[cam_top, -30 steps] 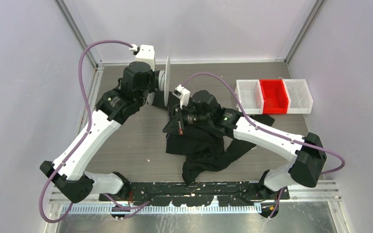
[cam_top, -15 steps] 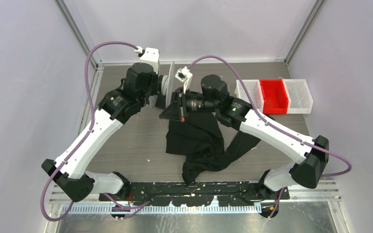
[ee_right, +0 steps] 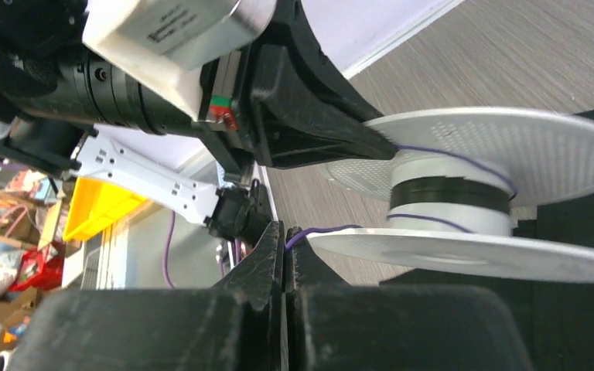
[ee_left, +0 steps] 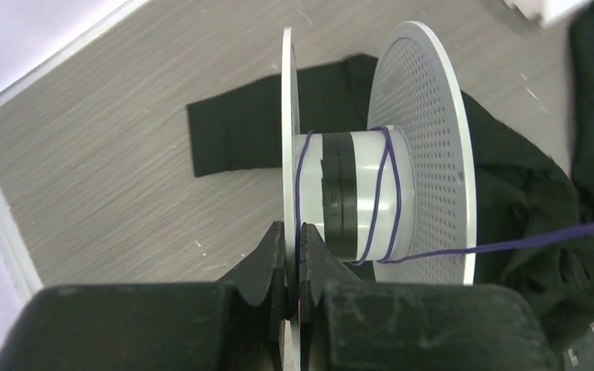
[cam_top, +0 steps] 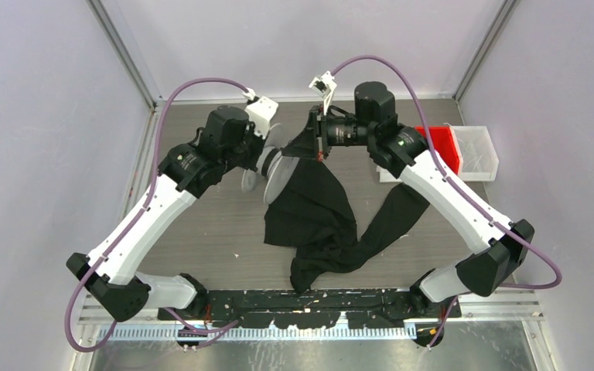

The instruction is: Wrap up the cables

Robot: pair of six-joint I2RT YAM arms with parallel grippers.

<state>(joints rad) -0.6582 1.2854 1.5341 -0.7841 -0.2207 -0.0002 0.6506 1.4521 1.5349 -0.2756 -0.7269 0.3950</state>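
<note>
In the left wrist view a white spool with perforated flanges carries a few turns of thin purple cable around its hub. My left gripper is shut on the rim of the near flange. One strand runs off to the right. The right wrist view shows my right gripper shut on that cable, just beside the spool, with the left gripper's fingers on the far flange. From above, the spool hangs over the table's back middle between the left gripper and the right gripper.
A large black cloth lies crumpled under and in front of the spool, reaching toward the near edge. White bins and a red bin stand at the back right. Walls close the table on three sides.
The right gripper has risen and swung back and to the right, away from the cloth, keeping hold of the cable. The left wrist has turned, tilting the spool toward the front.
</note>
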